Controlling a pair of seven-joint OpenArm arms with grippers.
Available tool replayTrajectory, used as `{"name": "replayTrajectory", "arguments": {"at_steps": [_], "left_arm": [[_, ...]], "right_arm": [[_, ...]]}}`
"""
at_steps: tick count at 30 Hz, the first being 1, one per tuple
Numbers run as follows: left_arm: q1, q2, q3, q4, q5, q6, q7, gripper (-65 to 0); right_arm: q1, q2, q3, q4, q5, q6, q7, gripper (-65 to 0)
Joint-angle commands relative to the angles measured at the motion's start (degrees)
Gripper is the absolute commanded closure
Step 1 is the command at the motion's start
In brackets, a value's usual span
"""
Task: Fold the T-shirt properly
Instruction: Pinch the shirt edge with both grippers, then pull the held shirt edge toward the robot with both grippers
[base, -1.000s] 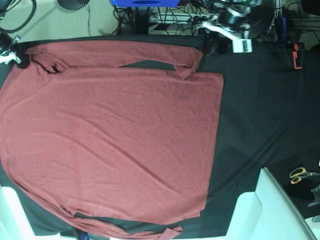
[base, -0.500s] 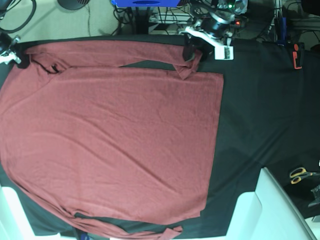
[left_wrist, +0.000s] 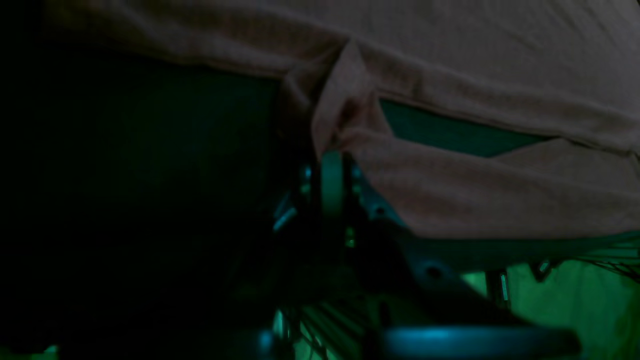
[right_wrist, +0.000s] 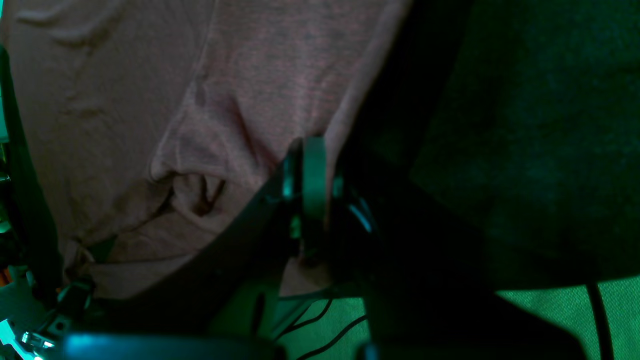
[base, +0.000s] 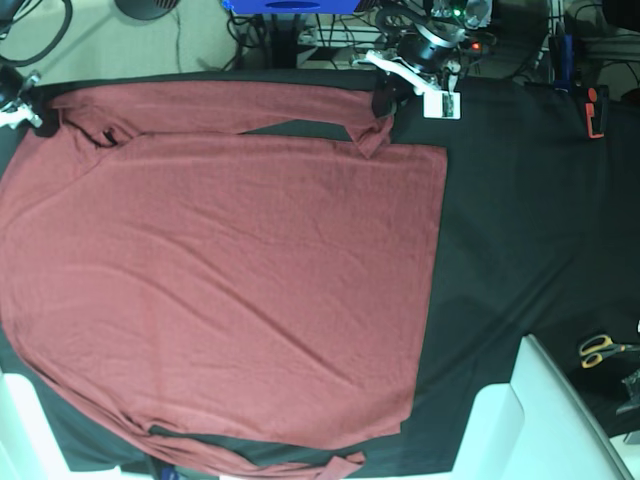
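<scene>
Black cloth surface (base: 520, 230) under T-shirt (base: 220, 270)

Robotics lab: cable tangle (base: 330, 35), black-draped bench (base: 530, 200).

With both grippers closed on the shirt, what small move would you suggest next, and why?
Probably lift the left gripper slightly and draw the sleeve cuff inward over the T-shirt body. It is shut on the cuff, the right gripper pins the shoulder end, and the sleeve lies stretched along the black cloth edge.
</scene>
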Motion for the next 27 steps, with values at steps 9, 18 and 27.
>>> {"name": "replayTrajectory", "arguments": {"at_steps": [9,18,27], "left_arm": [[0.7,-0.1,-0.1,11.6,-0.3,-0.3,11.7,0.0],[-0.5,0.0,-0.2,13.6,-0.3,-0.2,18.6,0.0],[-0.5,1.1,-5.4,17.2,-0.3,2.1,18.7,0.0]], "right_arm": [[0.2,2.4,-5.1,4.6,-1.3,-6.7,-1.0,-0.2],[0.8,2.4,-5.5,5.9,-1.3,-20.3,-1.0,-0.2],[-0.8,2.5,-14.0,20.0,-1.3,-34.5,-2.3,-0.2]]}}
